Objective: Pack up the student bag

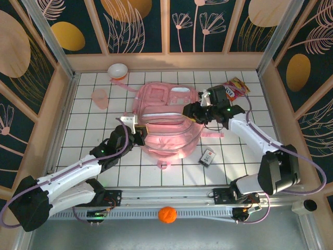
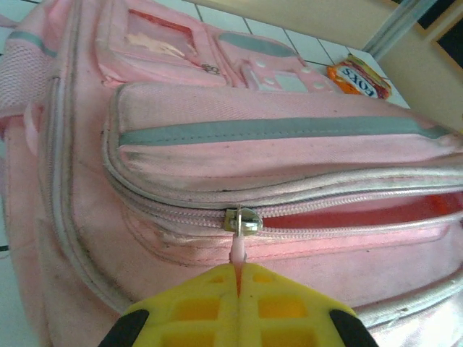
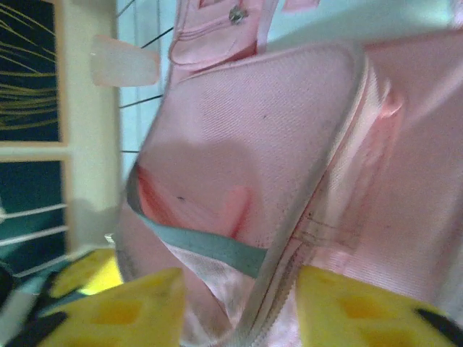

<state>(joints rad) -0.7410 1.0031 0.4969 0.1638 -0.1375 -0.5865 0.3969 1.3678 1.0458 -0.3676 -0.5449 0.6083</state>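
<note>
Just ahead of your left gripper (image 2: pixel 237 280), its fingers (image 2: pixel 188 309) showing yellow, the bag (image 2: pixel 181 202) is showing pink with a grey stripe (image 2: pixel 275 129); beyond it a packet (image 2: pixel 358 78) is showing orange. Your right gripper (image 3: pixel 239 311) is showing yellow fingers (image 3: pixel 123 307) too.

White arm shells (image 1: pixel 78 172) with black joints (image 1: pixel 278 172) are seen; pincer fingers (image 2: pixel 195 307) are moulded yellow, cables (image 1: pixel 317 166) sheathed in purple.

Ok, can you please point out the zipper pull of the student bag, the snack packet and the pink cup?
zipper pull (image 2: pixel 237 249): left wrist view, on its pink tab under the metal slider.
snack packet (image 2: pixel 356 78): left wrist view, on its printed front.
pink cup (image 1: pixel 100 98): top external view, on its body.
</note>
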